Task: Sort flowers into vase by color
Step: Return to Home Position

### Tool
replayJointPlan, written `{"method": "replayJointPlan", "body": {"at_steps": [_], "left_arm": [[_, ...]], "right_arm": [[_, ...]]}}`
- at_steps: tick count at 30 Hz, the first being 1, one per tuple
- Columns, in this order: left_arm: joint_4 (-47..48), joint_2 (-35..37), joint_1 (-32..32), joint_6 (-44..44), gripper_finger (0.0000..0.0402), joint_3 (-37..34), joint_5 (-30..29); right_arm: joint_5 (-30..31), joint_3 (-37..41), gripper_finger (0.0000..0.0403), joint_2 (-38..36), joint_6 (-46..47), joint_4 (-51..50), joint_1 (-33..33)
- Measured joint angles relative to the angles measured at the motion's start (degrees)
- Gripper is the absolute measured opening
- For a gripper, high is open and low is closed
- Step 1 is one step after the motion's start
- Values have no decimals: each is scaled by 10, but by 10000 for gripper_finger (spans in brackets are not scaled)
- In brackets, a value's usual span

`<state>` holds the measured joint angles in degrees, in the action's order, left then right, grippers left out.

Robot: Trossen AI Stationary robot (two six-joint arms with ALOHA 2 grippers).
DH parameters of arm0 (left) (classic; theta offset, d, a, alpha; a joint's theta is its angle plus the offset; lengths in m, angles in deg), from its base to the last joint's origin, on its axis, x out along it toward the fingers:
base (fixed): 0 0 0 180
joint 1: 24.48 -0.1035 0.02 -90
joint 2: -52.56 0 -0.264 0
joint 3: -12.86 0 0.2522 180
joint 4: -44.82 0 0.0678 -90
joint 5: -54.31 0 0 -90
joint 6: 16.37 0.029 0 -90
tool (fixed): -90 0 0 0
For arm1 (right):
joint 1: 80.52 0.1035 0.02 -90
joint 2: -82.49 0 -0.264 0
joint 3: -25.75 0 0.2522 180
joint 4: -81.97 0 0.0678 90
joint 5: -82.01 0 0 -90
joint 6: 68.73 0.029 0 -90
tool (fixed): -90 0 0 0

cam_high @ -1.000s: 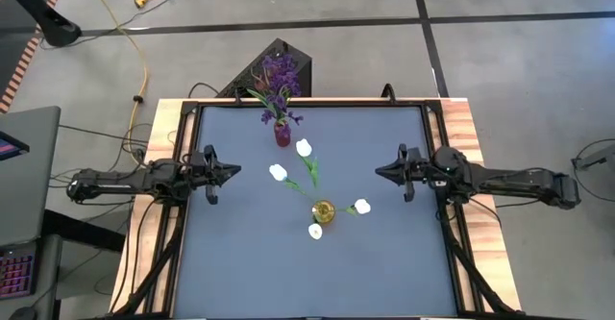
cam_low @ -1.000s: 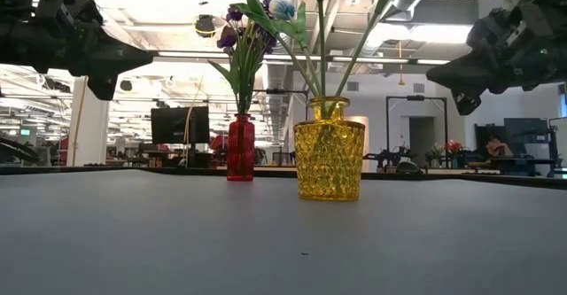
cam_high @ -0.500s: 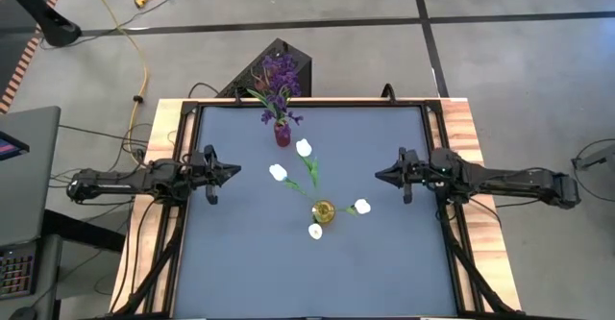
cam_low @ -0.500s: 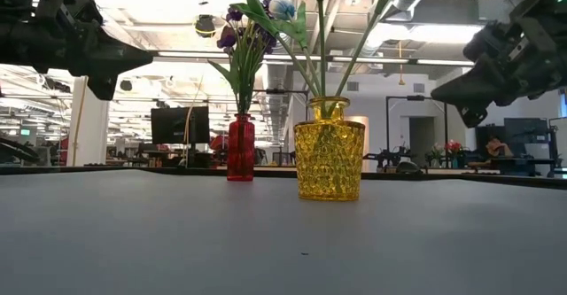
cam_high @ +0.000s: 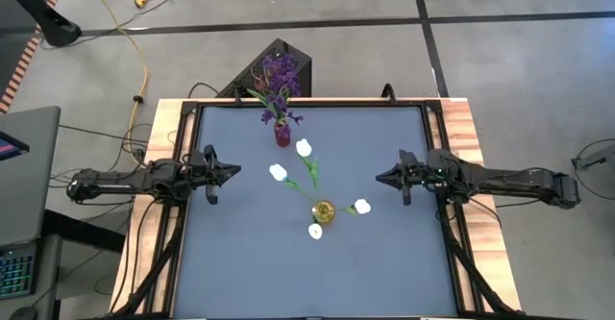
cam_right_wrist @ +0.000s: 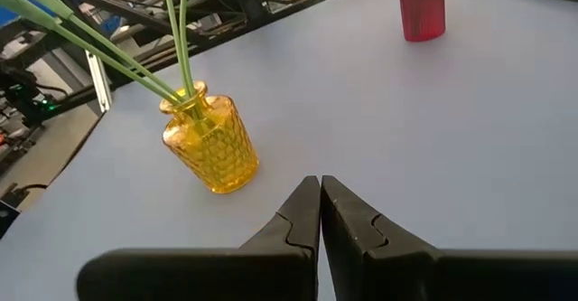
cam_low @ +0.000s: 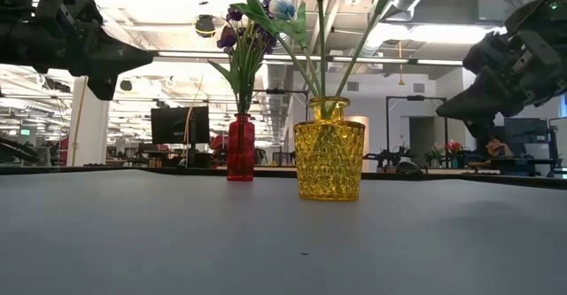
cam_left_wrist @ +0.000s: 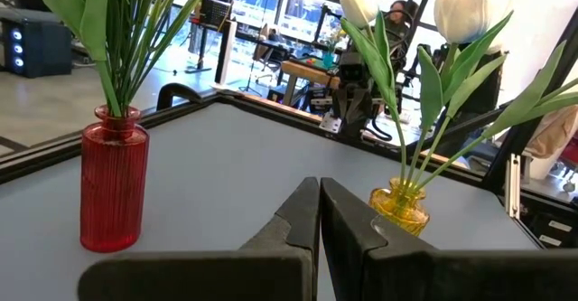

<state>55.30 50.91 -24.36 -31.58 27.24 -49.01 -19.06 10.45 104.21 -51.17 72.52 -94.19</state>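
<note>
purple sprigs (cam_high: pixel 279 75) upright in the red vase (cam_high: pixel 282 134), far side of the desk (cam_high: pixel 384 262); white tulips (cam_high: pixel 304 148) in the yellow vase (cam_high: pixel 323 211), mid-desk. we note both vases lie between left pincer (cam_high: pixel 235 173) and right pincer (cam_high: pixel 379 177), each closed and empty; right is nearer yellow.

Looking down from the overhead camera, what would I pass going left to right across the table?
dark left gripper → small red glass vase holding purple sprigs → yellow glass vase holding white tulips → dark right gripper.
</note>
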Motion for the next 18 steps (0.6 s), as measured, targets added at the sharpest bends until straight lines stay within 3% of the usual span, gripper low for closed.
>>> {"method": "replayJointPlan", "body": {"at_steps": [18], "left_arm": [[0,0,0,0,0,0,0]], "right_arm": [[0,0,42,0,0,-11,0]]}}
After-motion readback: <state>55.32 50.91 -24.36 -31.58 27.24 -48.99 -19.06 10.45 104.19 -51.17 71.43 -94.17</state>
